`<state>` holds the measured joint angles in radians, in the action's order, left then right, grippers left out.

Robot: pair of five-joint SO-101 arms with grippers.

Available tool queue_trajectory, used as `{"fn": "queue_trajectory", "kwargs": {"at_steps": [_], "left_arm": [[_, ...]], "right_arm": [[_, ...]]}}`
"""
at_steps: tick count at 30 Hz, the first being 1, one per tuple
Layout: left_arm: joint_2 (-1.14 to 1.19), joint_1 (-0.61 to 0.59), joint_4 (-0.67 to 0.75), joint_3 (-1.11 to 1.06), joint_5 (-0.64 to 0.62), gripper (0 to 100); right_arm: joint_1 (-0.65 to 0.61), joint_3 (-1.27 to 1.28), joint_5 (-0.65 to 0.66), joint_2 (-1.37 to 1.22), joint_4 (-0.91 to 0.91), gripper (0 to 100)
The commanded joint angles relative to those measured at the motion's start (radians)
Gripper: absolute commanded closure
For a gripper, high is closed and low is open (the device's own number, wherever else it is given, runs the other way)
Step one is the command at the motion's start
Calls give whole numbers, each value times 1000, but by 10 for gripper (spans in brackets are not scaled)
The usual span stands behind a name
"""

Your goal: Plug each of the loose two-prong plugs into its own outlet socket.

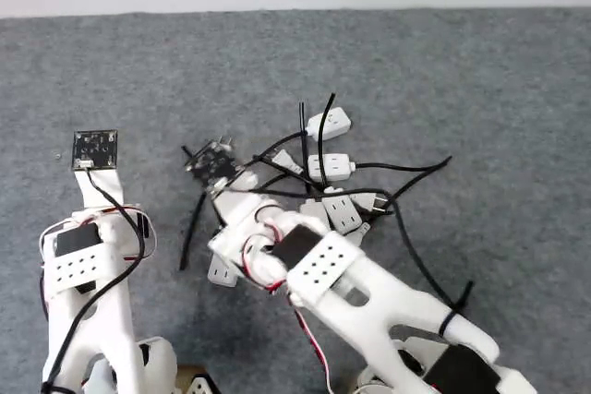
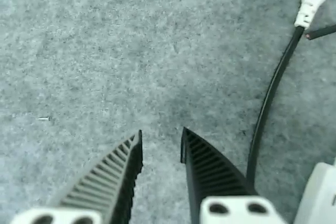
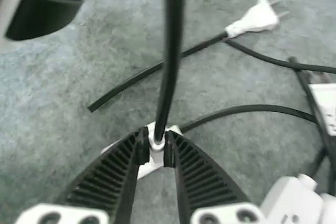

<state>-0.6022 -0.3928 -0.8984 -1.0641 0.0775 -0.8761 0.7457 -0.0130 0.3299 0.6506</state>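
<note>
I see my right pincer (image 1: 214,177) low among tangled black cords (image 1: 277,149), tucked under its camera board (image 1: 211,163). White outlet sockets (image 1: 331,167) cluster near its right side, and another white piece (image 1: 222,271) lies just behind it.

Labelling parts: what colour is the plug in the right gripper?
White plug, black cord; best in the right wrist view.

White plug (image 3: 156,142), black cord (image 3: 170,51), grey table (image 3: 58,82)
</note>
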Motion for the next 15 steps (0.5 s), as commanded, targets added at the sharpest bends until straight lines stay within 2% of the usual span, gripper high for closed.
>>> {"fn": "queue_trajectory", "kwargs": {"at_steps": [1,15], "left_arm": [[-14,0,-5,47,-9,880],[-14,2,9,35,-8,880]], "right_arm": [[-18,-14,28,-2,-28,991],[-31,3,83,-13,-13,991]]}}
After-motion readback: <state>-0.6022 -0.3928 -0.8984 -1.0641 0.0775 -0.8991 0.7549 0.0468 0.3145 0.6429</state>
